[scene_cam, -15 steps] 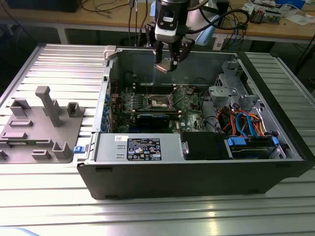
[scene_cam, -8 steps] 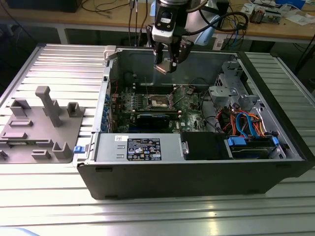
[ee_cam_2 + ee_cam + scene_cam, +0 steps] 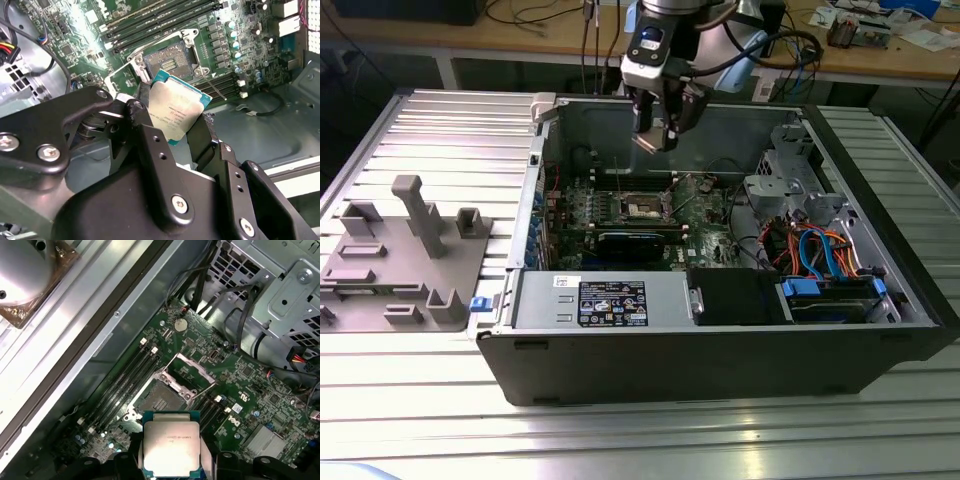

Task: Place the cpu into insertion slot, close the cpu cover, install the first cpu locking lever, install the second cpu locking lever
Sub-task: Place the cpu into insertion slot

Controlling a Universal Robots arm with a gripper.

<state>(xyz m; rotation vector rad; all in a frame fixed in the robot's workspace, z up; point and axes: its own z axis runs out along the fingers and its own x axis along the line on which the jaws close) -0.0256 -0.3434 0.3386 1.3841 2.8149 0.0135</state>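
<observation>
- A grey moulded fixture point(image 3: 405, 255) with upright posts is seen at the exterior view's left, set on the bench point(image 3: 620, 440) of ribbed aluminium profiles.
- A second bench point(image 3: 520, 35) of wood, strewn with cables, is seen behind.
- An open computer case point(image 3: 720, 360) is laid on its side mid-bench; a black-and-white printed label point(image 3: 612, 303) is stuck on the grey box at its front wall.
- The green motherboard point(image 3: 705, 235) is exposed inside; the insertion slot point(image 3: 160, 397) is uncovered, its contact field bare, and the cpu cover point(image 3: 192, 371) is swung up beside it.
- The arm is reached down from above into the case, with the gripper point(image 3: 658, 130) held over the board.
- The cpu point(image 3: 176, 111) is pinched by two opposite edges between the black fingers point(image 3: 142, 107), tilted, above the slot and apart from it; faint print is borne on its silvery top.
- Orange and blue cables point(image 3: 820, 250) are bundled at the exterior view's right, below a metal drive cage point(image 3: 785, 185).
</observation>
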